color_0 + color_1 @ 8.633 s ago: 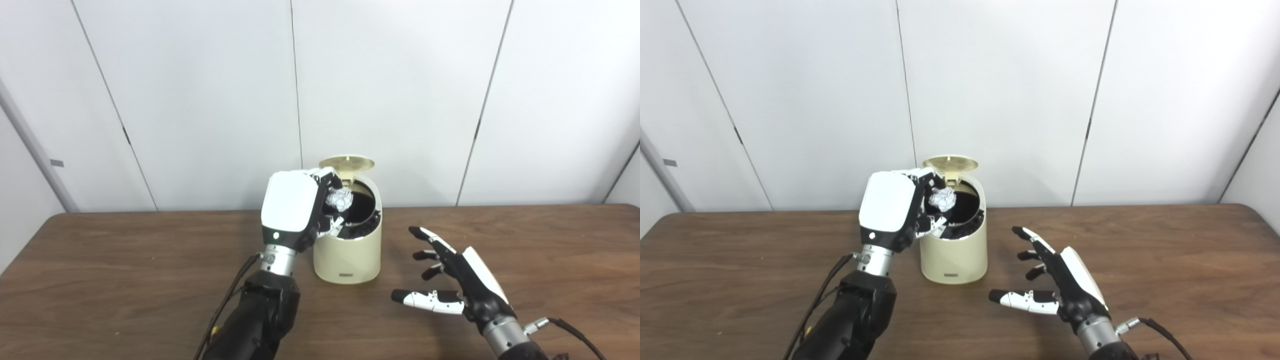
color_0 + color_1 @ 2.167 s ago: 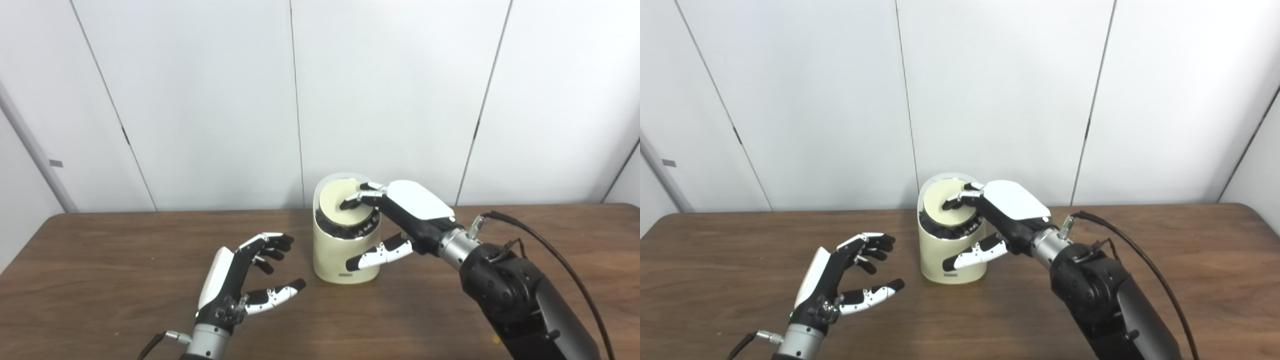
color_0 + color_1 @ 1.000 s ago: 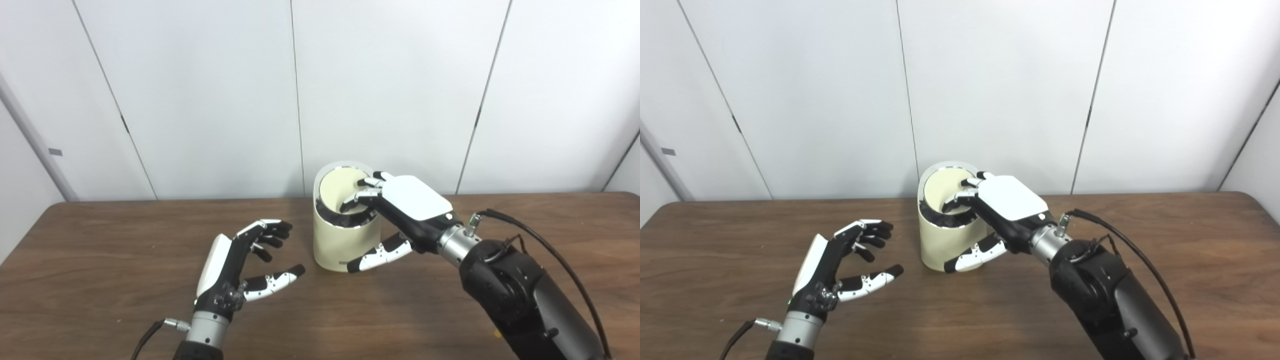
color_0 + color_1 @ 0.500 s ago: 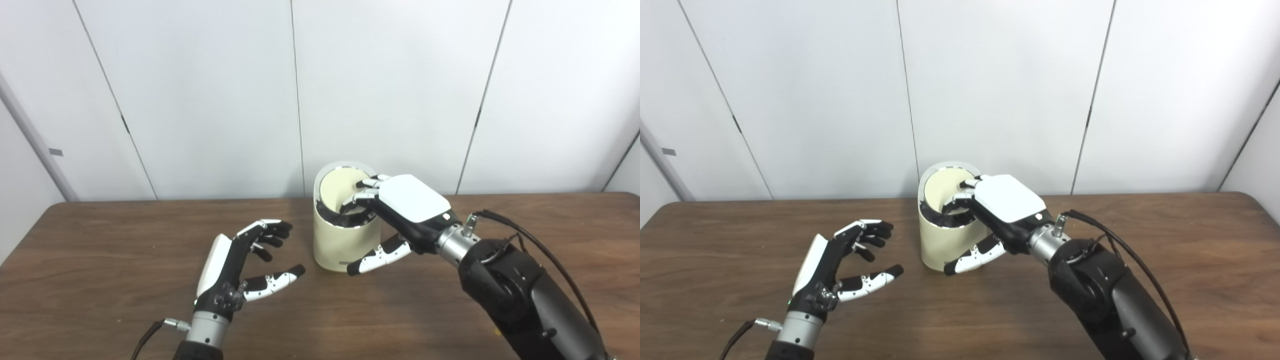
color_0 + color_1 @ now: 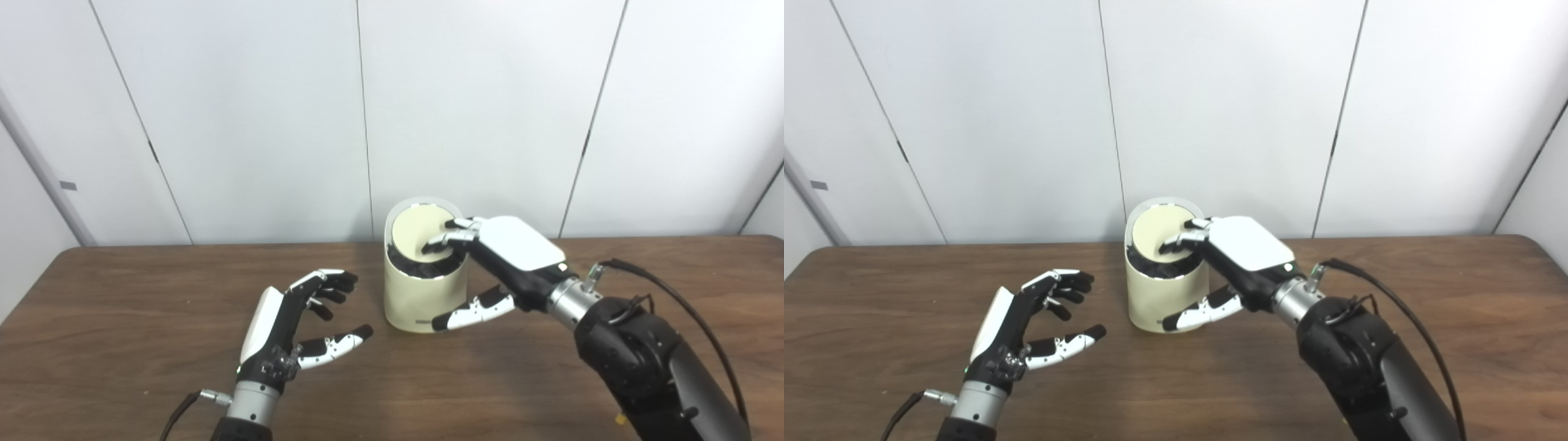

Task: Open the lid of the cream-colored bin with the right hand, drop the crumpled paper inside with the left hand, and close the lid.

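The cream-colored bin [image 5: 422,288] stands under my right hand [image 5: 499,257], whose empty, spread fingertips rest on its lid [image 5: 419,229], my left hand [image 5: 288,331] idle and open well aside; pressing off-centre could tip it or leave the lid unlatched.

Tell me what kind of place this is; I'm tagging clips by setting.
Probably a lab or office test room, not a home: plain white wall panels, one bare wooden table, and on it only a cream-colored bin worked by the robot's right hand, left hand idle.
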You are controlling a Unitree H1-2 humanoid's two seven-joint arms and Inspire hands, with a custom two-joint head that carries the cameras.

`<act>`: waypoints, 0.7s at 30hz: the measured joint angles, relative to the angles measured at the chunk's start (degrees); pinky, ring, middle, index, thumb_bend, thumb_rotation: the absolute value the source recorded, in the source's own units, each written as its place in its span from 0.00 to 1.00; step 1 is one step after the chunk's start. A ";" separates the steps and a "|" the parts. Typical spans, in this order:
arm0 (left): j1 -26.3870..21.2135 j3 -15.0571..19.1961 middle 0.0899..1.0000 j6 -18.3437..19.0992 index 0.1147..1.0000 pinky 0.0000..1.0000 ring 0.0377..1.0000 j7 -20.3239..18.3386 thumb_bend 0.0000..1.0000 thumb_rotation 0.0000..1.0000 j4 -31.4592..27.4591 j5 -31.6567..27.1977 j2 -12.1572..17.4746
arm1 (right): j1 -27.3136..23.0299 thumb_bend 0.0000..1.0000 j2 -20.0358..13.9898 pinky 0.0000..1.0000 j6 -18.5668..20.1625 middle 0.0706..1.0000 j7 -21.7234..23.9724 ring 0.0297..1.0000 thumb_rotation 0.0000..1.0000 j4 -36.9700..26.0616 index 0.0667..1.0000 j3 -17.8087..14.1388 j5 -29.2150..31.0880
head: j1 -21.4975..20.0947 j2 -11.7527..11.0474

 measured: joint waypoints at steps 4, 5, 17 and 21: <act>0.00 0.00 0.65 0.00 0.66 0.51 0.63 -0.06 0.69 0.11 0.00 -0.17 0.04 | 0.57 0.67 0.81 0.87 0.00 0.78 -1.05 0.89 0.54 -1.10 0.78 -1.87 0.66 | 0.18 0.09; 0.00 0.00 0.65 0.00 0.66 0.51 0.63 -0.07 0.69 0.11 0.00 -0.22 0.08 | 0.80 0.67 1.06 0.86 -0.07 0.78 -1.64 0.89 0.53 -1.26 0.77 -2.19 0.79 | 0.18 0.09; 0.01 -0.04 0.65 0.00 0.66 0.51 0.63 -0.12 0.69 0.11 -0.02 -0.77 0.30 | 5.85 0.73 3.42 0.69 -0.38 0.93 -7.60 0.86 0.38 -0.40 0.91 -8.38 9.64 | 0.26 0.00; 0.01 -0.07 0.65 -0.08 0.66 0.50 0.62 -0.12 0.69 0.10 -0.02 -0.85 0.53 | 8.47 0.76 3.42 0.69 -0.17 0.92 -8.07 0.85 0.33 0.88 0.93 -9.45 12.16 | 0.09 -0.17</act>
